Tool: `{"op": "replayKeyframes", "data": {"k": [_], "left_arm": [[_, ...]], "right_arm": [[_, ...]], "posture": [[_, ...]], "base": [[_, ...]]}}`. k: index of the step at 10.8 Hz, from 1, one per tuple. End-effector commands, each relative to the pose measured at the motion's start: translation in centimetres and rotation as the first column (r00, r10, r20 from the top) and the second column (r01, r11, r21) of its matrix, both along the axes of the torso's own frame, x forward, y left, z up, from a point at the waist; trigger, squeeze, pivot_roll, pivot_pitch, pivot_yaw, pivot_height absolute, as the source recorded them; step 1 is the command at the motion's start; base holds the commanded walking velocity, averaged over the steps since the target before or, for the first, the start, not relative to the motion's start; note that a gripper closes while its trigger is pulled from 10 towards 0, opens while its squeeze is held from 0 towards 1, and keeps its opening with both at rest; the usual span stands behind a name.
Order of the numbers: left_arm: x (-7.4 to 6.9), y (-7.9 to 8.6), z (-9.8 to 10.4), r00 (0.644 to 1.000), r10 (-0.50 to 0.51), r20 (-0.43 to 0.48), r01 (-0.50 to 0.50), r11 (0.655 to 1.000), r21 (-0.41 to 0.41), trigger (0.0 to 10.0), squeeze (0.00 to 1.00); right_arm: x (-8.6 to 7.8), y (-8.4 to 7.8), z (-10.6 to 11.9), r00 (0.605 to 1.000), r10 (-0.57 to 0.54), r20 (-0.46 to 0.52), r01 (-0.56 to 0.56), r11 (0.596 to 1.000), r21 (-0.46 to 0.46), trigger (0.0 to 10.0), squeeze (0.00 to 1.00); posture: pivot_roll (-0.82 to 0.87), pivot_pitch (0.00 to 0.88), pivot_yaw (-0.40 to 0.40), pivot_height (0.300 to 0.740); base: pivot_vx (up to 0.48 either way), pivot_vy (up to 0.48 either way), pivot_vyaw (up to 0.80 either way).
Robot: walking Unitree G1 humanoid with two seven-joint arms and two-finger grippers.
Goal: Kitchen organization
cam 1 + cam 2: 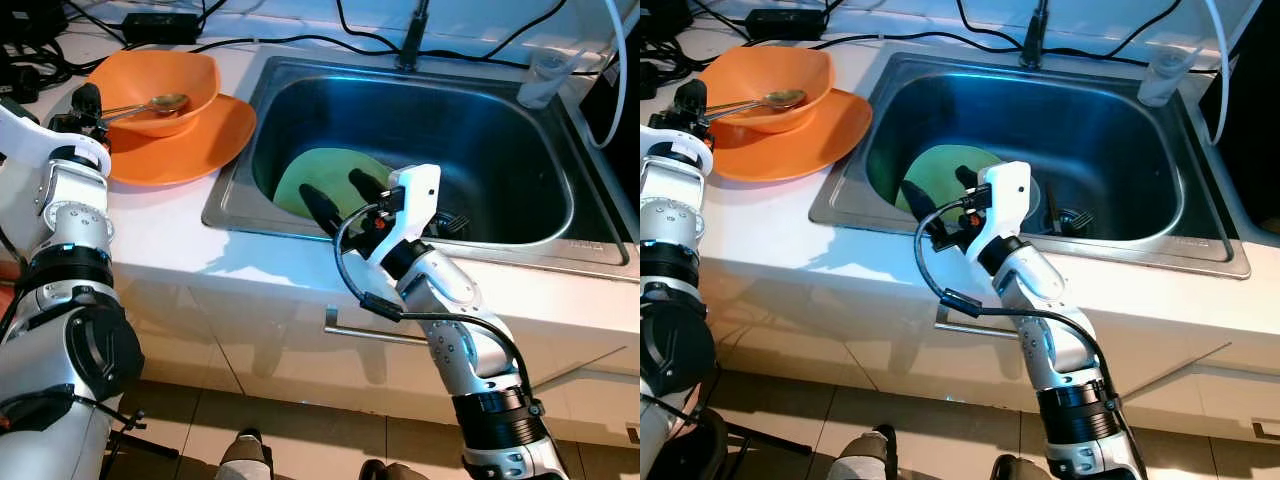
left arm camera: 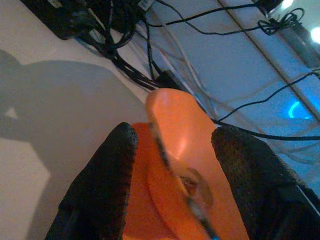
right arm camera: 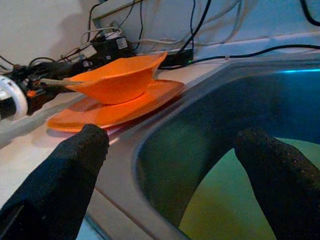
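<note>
My right end effector (image 1: 338, 196), fingers apart, hangs over the sink's (image 1: 560, 235) front edge above the green plate (image 1: 325, 175).

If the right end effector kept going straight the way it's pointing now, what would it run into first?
Probably the orange bowl beside the sink. The open right end effector points roughly level across the sink toward it, though depth is hard to judge.

Both arms (image 1: 70, 240) are clad in silver-white shells, broken by black ribbed rings at the joints. A white housing (image 1: 415, 200) is carried above the right gripper (image 1: 342, 197), and a black cable (image 1: 350, 275) is looped from it down to the forearm. The fingers (image 3: 75, 170) are long, black and covered in a dotted, textured surface.
</note>
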State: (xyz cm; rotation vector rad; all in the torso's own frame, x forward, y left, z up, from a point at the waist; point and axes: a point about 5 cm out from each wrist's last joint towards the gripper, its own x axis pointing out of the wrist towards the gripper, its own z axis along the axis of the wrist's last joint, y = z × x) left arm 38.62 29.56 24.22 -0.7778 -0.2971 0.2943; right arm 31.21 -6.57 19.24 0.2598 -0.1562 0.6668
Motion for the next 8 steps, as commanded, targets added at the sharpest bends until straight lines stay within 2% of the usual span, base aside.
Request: {"op": "replayKeyframes", "data": {"k": [1, 5, 6, 8], "left_arm": [[-0.3, 0.4, -0.2, 0.999, 0.033, -0.024, -0.032, 0.999, 0.031, 10.0, 0.0], [-2.3, 1.4, -0.3, 0.991, 0.132, -0.034, -0.125, 0.979, 0.161, 10.0, 0.0], [-2.7, 1.7, -0.4, 0.988, 0.152, -0.032, -0.145, 0.976, 0.163, 10.0, 0.0], [-3.3, 1.7, 0.7, 0.986, 0.167, 0.006, -0.164, 0.962, 0.22, 10.0, 0.0]], "right_arm": [[0.3, -0.3, 0.2, 1.0, -0.023, 0.004, 0.023, 1.0, 0.006, 10.0, 1.0], [1.2, -1.3, 0.5, 0.993, -0.113, 0.016, 0.113, 0.993, 0.024, 10.0, 1.0], [1.5, -1.4, 0.7, 0.993, -0.119, 0.022, 0.118, 0.993, 0.025, 10.0, 1.0], [1.9, -1.3, 0.9, 0.992, -0.123, 0.031, 0.123, 0.992, 0.027, 10.0, 1.0]], "posture": [[0.1, 0.153, 0.014, 0.74], [0.11, 0.133, 0.008, 0.74], [0.12, 0.128, 0.001, 0.74], [0.13, 0.115, -0.006, 0.74]], "base": [[0.0, 0.0, 0.0], [0.0, 0.0, 0.0], [0.0, 0.0, 0.0], [0.0, 0.0, 0.0]]}}
